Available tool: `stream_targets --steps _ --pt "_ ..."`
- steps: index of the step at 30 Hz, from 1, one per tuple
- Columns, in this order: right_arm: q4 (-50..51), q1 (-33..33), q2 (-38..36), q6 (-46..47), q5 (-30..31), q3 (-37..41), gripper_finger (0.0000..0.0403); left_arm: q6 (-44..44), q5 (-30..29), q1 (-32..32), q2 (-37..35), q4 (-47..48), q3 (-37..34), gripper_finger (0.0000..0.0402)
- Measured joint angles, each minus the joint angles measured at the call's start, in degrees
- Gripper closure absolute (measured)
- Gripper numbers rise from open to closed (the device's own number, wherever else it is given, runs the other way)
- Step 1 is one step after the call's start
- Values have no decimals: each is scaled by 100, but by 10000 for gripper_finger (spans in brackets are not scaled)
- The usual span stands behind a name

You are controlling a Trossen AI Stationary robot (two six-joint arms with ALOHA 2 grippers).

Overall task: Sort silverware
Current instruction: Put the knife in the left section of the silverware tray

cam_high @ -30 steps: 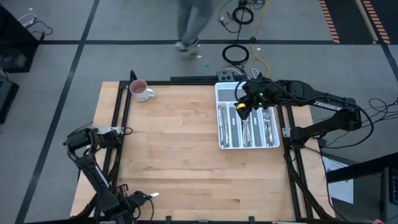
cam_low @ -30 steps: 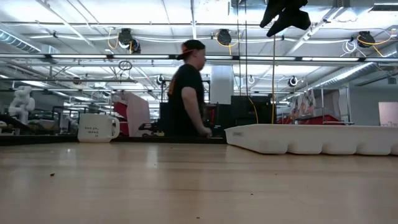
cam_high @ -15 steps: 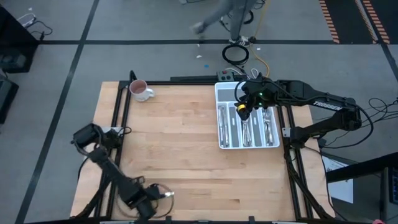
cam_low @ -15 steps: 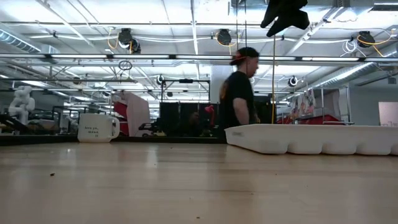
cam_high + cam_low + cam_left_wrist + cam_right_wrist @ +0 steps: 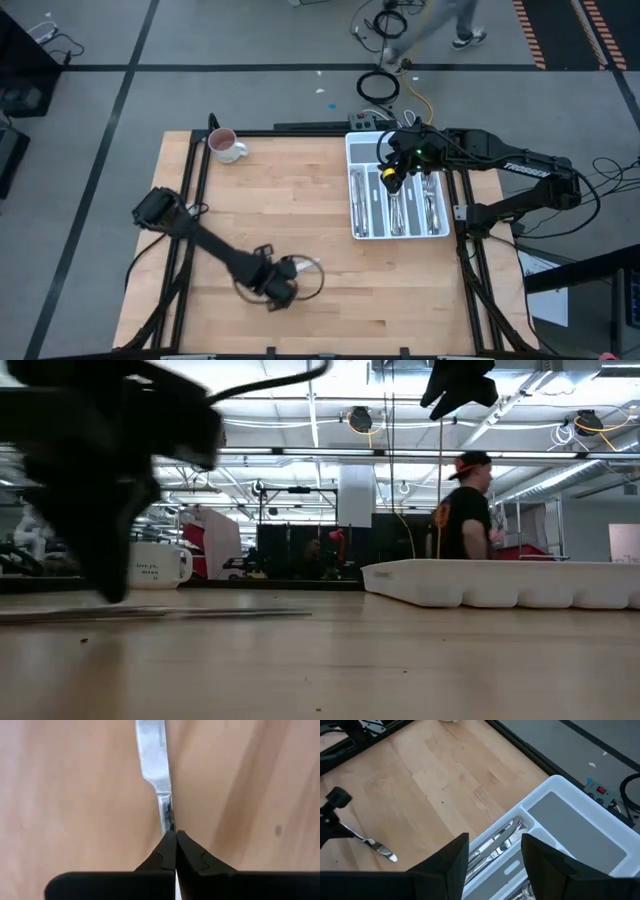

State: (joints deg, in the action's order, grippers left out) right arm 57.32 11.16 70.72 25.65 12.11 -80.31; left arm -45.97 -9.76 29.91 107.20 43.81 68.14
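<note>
My left gripper (image 5: 283,283) is over the near middle of the wooden table, pointing steeply down and shut on a silver table knife (image 5: 152,755). The knife's blade (image 5: 306,264) sticks out toward the tray. In the low view the knife (image 5: 150,613) lies level at table height. I cannot tell whether it touches the wood. My right gripper (image 5: 390,180) hangs open above the white cutlery tray (image 5: 352,150), holding nothing. Several pieces of silverware (image 5: 400,205) lie in the tray's slots. My left gripper pinches the knife between its two fingertips (image 5: 167,851), just behind the narrow neck (image 5: 165,815) where blade meets handle. The fingers come from above, slanting. The blade runs straight out ahead of them and the handle is hidden under them. The knife sits level, close over the tabletop.
A white-and-pink mug (image 5: 226,146) stands at the table's far left corner. The tray (image 5: 500,582) sits at the far right. Bare wood lies between them. A person (image 5: 465,510) walks on the floor beyond the table. Cables (image 5: 378,86) lie there too.
My left gripper has swung from the table's near left corner toward the right and a little toward the far edge, bringing the knife with it to the near middle of the table. The person behind the table has walked from left to right.
</note>
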Motion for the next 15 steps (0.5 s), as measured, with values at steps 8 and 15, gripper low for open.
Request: stream_targets --steps 8,15 --pt "2 0 0 -4 -6 0 232 980 -90 -945 -4 -93 557 401" --pt "9 -11 118 -450 -921 62 228 1193 -253 -1199 -489 719 1289 401"
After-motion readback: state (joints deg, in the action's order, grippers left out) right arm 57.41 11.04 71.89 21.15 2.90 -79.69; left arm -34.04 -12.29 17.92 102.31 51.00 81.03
